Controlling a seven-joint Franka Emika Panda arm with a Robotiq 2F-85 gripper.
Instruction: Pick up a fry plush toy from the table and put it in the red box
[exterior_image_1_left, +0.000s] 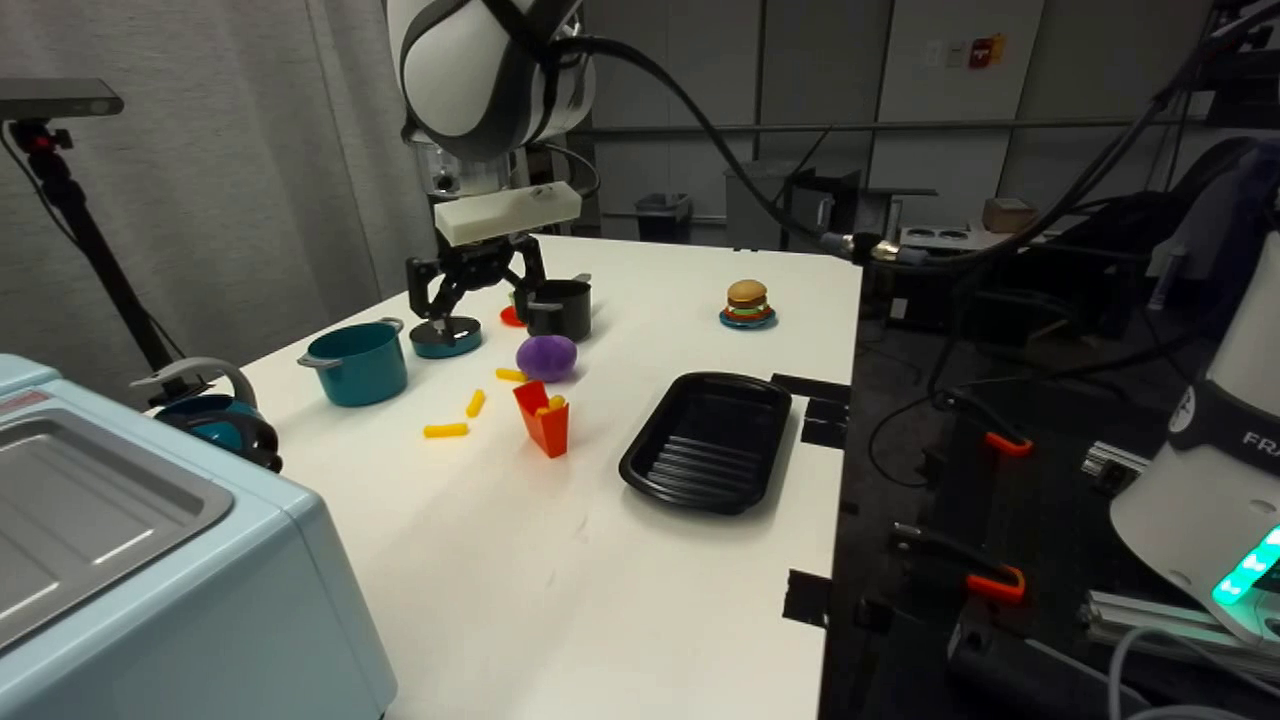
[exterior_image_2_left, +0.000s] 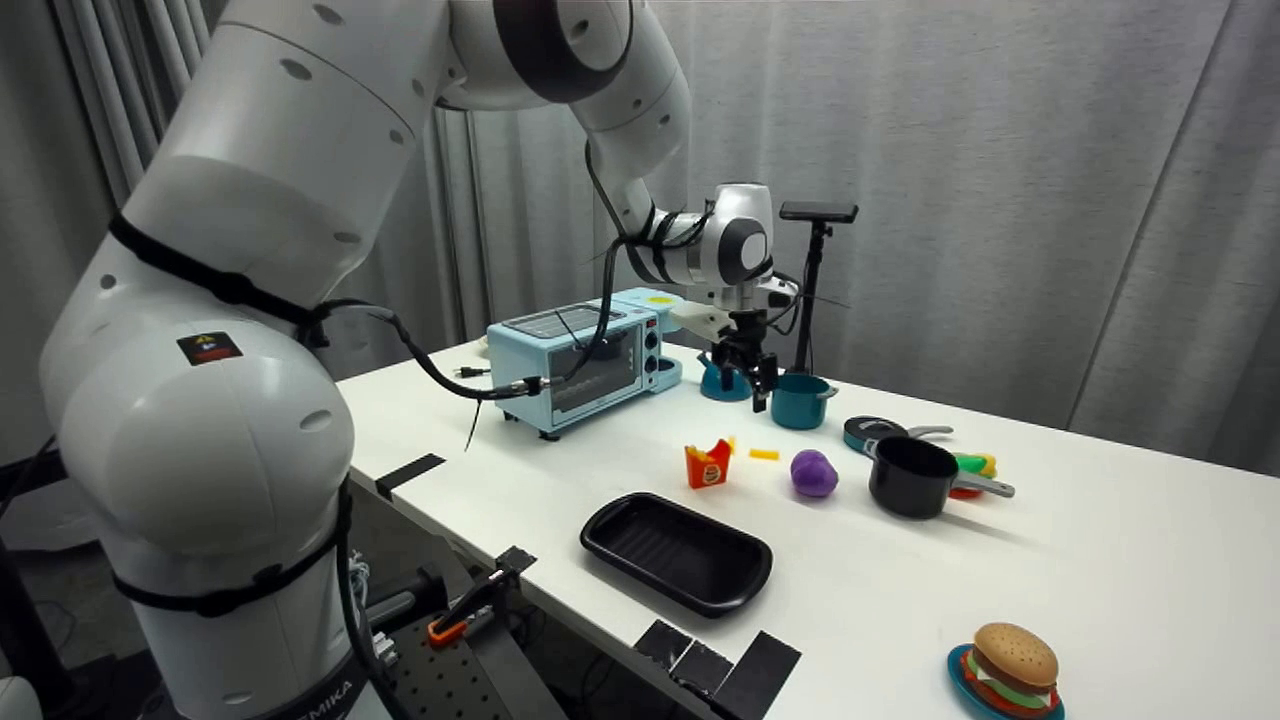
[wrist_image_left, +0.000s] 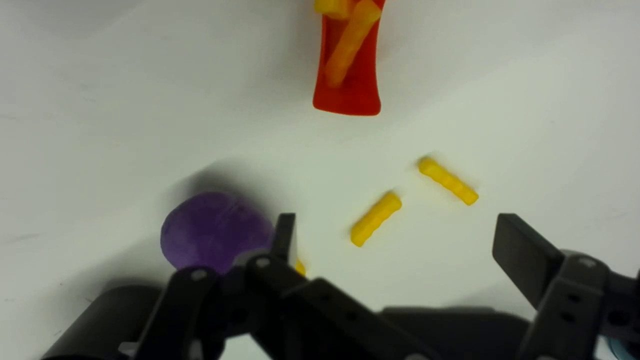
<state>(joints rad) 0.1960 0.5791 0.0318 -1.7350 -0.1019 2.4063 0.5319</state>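
Three loose yellow fry plush toys lie on the white table: one at the middle (exterior_image_1_left: 475, 403), one nearer the front (exterior_image_1_left: 446, 430) and one by the purple toy (exterior_image_1_left: 511, 375). In the wrist view, one fry (wrist_image_left: 376, 219) lies between the finger lines, another (wrist_image_left: 448, 180) lies farther up, and the third (wrist_image_left: 300, 268) is mostly hidden behind the left finger. The red box (exterior_image_1_left: 545, 430) stands upright with fries in it; it also shows in an exterior view (exterior_image_2_left: 708, 469) and at the wrist view's top (wrist_image_left: 350, 102). My gripper (wrist_image_left: 395, 225) is open and empty above the table, also seen in both exterior views (exterior_image_1_left: 478, 305) (exterior_image_2_left: 745, 390).
A purple toy (exterior_image_1_left: 546, 357) sits beside the fries. A black pot (exterior_image_2_left: 910, 480), a teal pot (exterior_image_1_left: 362, 370) and a teal-and-black pan (exterior_image_1_left: 446, 338) stand near the gripper. A black tray (exterior_image_1_left: 705, 440), a burger toy (exterior_image_1_left: 747, 298) and a light-blue toaster oven (exterior_image_1_left: 290, 580) stand farther out.
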